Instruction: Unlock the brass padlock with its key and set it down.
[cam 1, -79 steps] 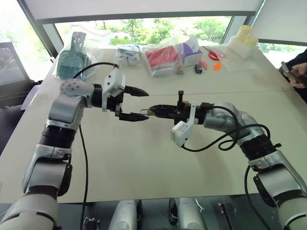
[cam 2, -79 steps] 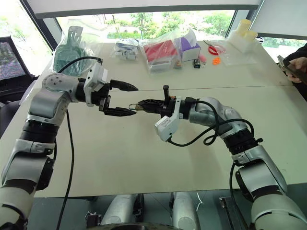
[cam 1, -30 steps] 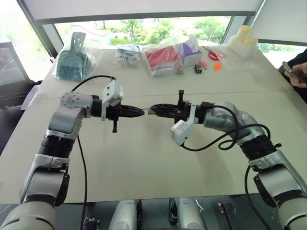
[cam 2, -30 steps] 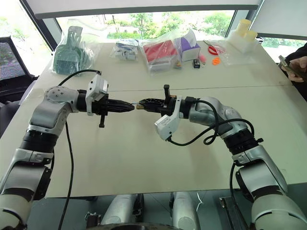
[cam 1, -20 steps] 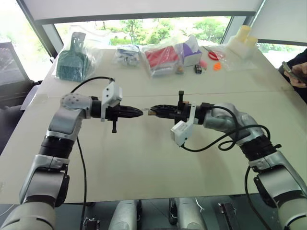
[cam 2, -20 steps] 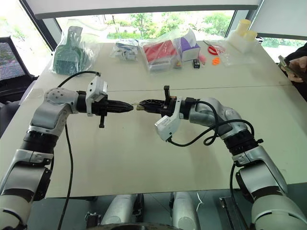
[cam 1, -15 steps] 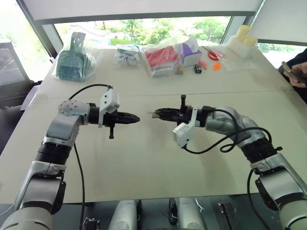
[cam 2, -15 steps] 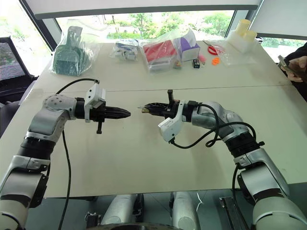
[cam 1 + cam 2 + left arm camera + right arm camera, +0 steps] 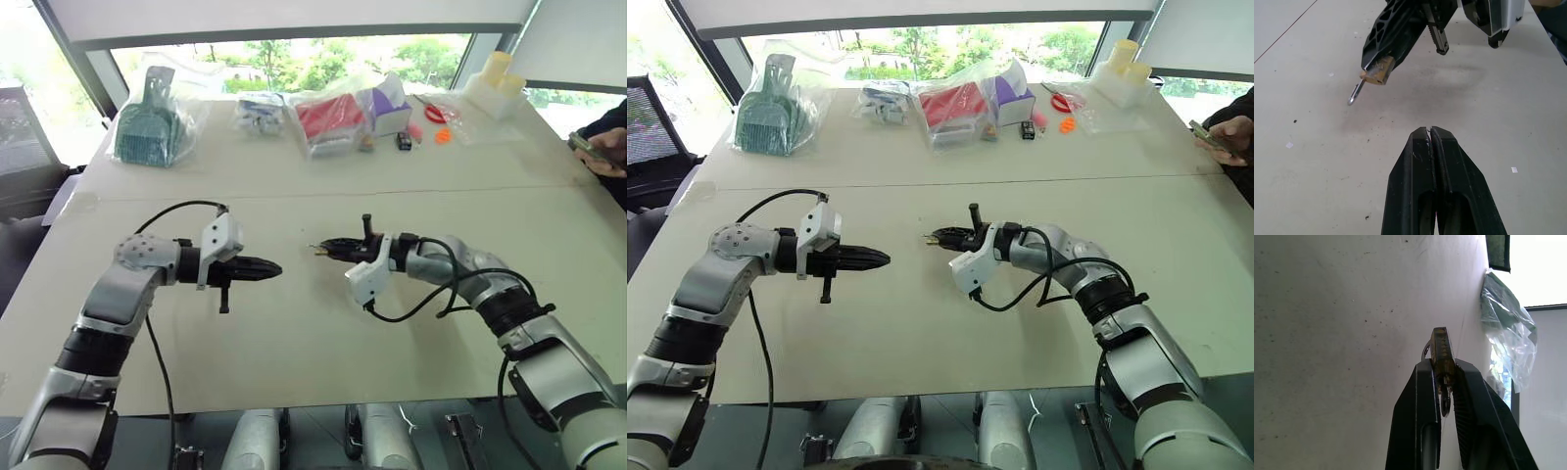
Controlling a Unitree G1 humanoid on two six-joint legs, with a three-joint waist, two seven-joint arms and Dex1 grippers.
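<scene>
The brass padlock (image 9: 1377, 70) is pinched between the black fingers of my right gripper (image 9: 328, 247), a little above the table (image 9: 294, 333) near its middle. In the right wrist view the padlock (image 9: 1442, 350) shows edge-on between the fingers. A thin silvery sliver (image 9: 1355, 93) sticks out of its free end; I cannot tell whether this is the key or the shackle. My left gripper (image 9: 274, 268) is shut, pointing at the padlock across a gap of bare table. Nothing shows between its fingertips (image 9: 1422, 139).
Clear bags line the far side of the table: a green scoop (image 9: 147, 122), red items (image 9: 328, 117) and a purple box (image 9: 392, 103). White containers (image 9: 495, 83) stand at the far right. A person's hand with a phone (image 9: 598, 147) is at the right edge.
The two grippers, which met tip to tip at the padlock, have drawn apart. Both arms have sunk toward the table, the left one pulling back to the left while still shut.
</scene>
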